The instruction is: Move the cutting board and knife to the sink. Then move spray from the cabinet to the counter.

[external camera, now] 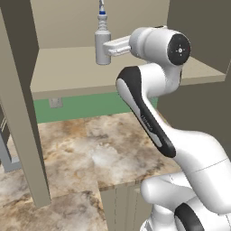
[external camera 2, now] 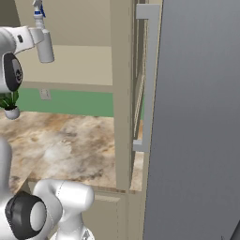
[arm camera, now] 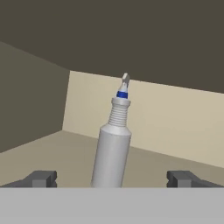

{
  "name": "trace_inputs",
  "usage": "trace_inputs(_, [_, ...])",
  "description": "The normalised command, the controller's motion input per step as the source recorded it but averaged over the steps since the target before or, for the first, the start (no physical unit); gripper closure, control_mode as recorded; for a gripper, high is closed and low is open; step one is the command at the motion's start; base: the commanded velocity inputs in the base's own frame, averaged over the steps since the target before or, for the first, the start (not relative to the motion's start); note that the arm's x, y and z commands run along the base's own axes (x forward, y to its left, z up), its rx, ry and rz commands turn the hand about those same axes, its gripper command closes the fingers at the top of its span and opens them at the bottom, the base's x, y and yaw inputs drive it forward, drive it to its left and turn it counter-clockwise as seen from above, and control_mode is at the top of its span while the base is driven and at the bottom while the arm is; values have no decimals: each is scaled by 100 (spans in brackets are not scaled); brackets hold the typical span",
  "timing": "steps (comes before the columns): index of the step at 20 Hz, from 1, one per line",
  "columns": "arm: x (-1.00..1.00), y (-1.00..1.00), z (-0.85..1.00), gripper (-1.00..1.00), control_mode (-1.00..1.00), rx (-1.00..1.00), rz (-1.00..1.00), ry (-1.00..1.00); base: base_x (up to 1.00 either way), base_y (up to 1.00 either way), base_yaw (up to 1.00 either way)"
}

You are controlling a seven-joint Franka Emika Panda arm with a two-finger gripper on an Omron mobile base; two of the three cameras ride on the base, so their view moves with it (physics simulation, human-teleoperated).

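1. Gripper (arm camera: 111,178) jaws spread wide, nothing pinched.
2. Spray (arm camera: 112,151) stands upright btwn the jaws, clear of both fingertips (arm camera: 41,178).
3. Spray sits on cabinet (external camera: 67,67) shelf, above counter (external camera: 90,153).

The white arm (external camera: 149,108) rises from its base, bends at the elbow and reaches level into the cabinet (external camera: 117,72). Its gripper (arm camera: 112,179) has its jaws spread wide, one fingertip (arm camera: 41,178) on each side.

Both base views high behind the arm, left and right, looking forward-down, sharing cabinet (external camera: 113,72) shelf and counter (external camera: 90,149), hand view close, facing spray (arm camera: 111,153)
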Motion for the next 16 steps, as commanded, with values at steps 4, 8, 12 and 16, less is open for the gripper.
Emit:
trace_inputs(4, [23,1,0,-100,-100,0,0,0,0,0,0])
trace_inputs(8, [16,0,0,-100,-100,0,0,-1,0,0,0])
trace_inputs(12, [21,3,0,-100,-100,0,0,-1,0,0,0])
trace_inputs(16, [28,12,0,-100,-100,0,0,0,0,0,0])
